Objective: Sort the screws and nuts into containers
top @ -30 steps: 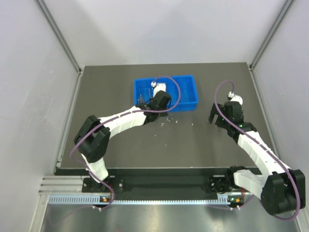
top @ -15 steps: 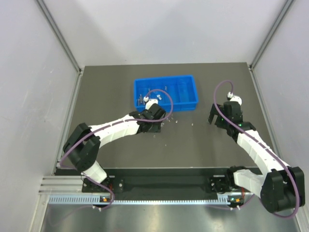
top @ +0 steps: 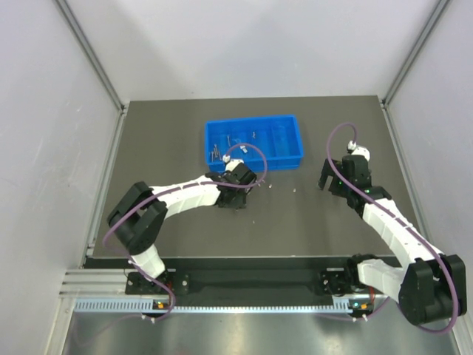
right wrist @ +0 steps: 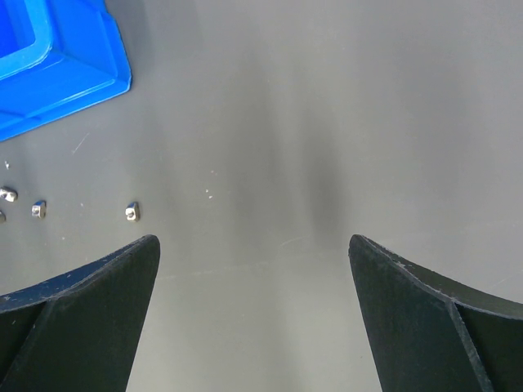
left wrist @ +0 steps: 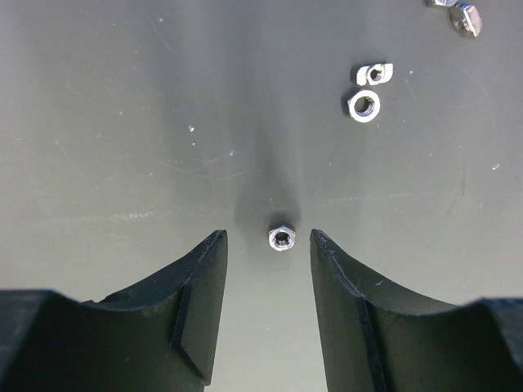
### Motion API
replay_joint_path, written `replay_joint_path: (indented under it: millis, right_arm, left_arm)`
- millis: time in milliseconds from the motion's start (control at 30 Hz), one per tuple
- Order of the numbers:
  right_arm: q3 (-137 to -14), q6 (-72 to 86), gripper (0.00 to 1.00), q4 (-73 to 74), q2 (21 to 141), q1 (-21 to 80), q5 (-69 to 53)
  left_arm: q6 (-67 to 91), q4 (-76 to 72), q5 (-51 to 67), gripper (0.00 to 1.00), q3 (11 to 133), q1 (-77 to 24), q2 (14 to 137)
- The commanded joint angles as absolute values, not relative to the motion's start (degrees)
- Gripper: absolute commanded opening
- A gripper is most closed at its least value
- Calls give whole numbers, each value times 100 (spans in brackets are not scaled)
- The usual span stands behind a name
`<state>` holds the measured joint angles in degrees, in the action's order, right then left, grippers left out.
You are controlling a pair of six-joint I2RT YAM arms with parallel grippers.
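We see our left gripper spread; one nut lies on the table between its fingertips, touching neither; more nuts sit upper right; our right gripper gapes wide, blue tray upper left.

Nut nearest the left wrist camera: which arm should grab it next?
Left. The left hand is open, with the nut lying on the table between its fingers. The right hand hangs open over bare table, the loose pieces off to its side.
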<state>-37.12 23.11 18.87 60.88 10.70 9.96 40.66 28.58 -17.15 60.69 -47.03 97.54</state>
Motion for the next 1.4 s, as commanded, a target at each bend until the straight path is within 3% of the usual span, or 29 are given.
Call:
replay_joint_path:
  millis: [0,600,733,1000,1367]
  right_arm:
    - [-3779,2329,99,1732,5985,1019,1028]
    - [-3788,2312,100,1758,5950,1019,1055]
    - [-3788,2312,100,1758,5941,1011,1072]
    - [-3797,2320,100,1758,5933,1019,1081]
    - [-3788,2338,100,1758,5924,1019,1116]
  left_arm:
    - [4122,2892,-1644,50,6047,-4746,9800]
    - [4025,2777,-1688,42,6091,-4781,10265]
    - [4043,2777,-1644,36,6056,-4781,10257]
    - [4061,2786,-1608,5,5959,-4816,10134]
    - [3727,2619,-1898,2,6485,-4834,9572]
